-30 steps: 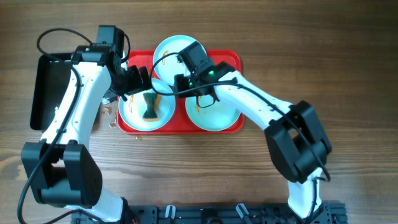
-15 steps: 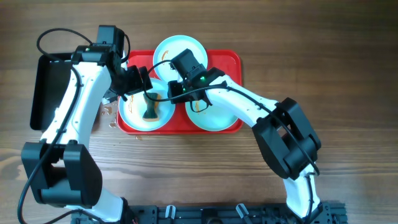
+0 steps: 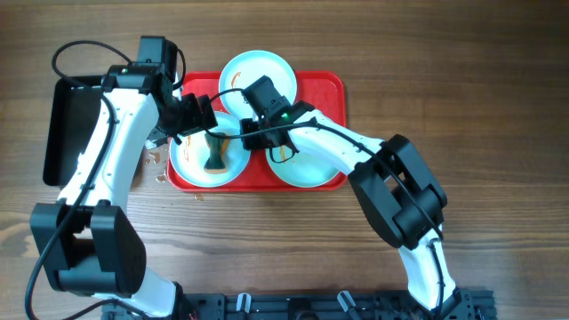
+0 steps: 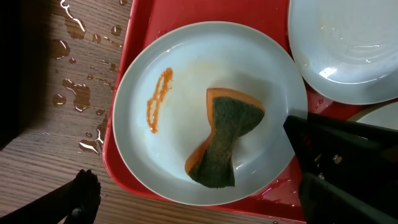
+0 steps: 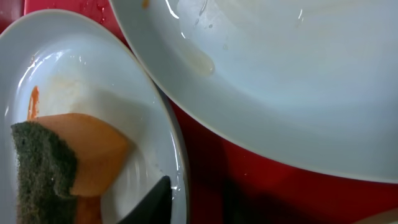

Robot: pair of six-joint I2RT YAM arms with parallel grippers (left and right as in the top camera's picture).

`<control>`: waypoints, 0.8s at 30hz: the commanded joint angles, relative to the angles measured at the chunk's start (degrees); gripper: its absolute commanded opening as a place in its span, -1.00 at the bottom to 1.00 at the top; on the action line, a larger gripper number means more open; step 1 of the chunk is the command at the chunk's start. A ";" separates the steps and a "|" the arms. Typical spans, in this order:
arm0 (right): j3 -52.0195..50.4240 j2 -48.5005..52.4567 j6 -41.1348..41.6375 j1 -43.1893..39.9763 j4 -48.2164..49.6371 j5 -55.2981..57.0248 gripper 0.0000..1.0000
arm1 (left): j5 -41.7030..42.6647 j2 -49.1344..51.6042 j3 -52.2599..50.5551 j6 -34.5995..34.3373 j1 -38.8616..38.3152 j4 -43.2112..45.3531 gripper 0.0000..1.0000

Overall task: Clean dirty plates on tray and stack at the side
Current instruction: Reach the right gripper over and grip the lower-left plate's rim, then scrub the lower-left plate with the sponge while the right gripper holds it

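Observation:
The red tray (image 3: pixel 334 85) holds three pale plates. The near-left plate (image 3: pixel 188 165) carries an orange and green sponge (image 3: pixel 213 153) and an orange smear; both show in the left wrist view, plate (image 4: pixel 186 56) and sponge (image 4: pixel 225 140). The far plate (image 3: pixel 258 76) and the near-right plate (image 3: pixel 309 169) have thin smears. My left gripper (image 3: pixel 197 116) hovers open and empty over the sponge plate. My right gripper (image 3: pixel 246 133) is open at that plate's right rim; one fingertip (image 5: pixel 157 198) rests just inside the rim (image 5: pixel 168 143), beside the sponge (image 5: pixel 62 162).
A smaller black tray (image 3: pixel 67 133) lies left of the red tray. Water drops (image 4: pixel 74 93) sit on the wooden table by the tray's left edge. A second plate (image 5: pixel 280 74) fills the upper right of the right wrist view, close to the sponge plate.
My right gripper has moved left and toward the near side, from over the middle of the tray to the sponge plate's right rim. The left arm and the sponge have not moved.

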 commanded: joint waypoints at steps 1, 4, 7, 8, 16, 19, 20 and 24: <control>0.74 1.70 0.07 0.31 -0.24 1.44 -0.66 | -0.52 0.74 -0.17 -0.57 0.09 0.04 0.69; 0.76 1.70 0.07 0.35 -0.52 1.44 -0.77 | -0.26 0.74 -0.74 -0.55 -0.02 -0.07 0.46; 0.76 1.70 0.07 0.35 -0.87 1.44 -0.91 | -0.26 0.74 -2.73 -0.55 -0.17 0.37 0.34; 0.76 1.70 0.02 0.35 -0.96 1.44 -0.91 | -0.09 0.74 -3.76 -0.55 -0.22 0.85 0.33; 0.76 1.70 0.00 0.35 -1.53 1.40 -0.91 | 8.59 0.76 -12.15 2.99 -0.24 9.79 0.69; 0.76 1.70 -0.02 0.35 -1.84 1.18 -0.91 | 10.25 0.76 -14.21 4.90 -0.24 12.76 0.85; 0.76 1.70 0.00 0.35 -1.84 0.98 -0.91 | 10.25 0.76 -14.58 4.90 -0.24 13.20 0.85; 0.76 1.70 -0.13 0.35 -1.90 1.03 -0.91 | 10.29 0.76 -16.87 5.16 -0.28 15.67 0.74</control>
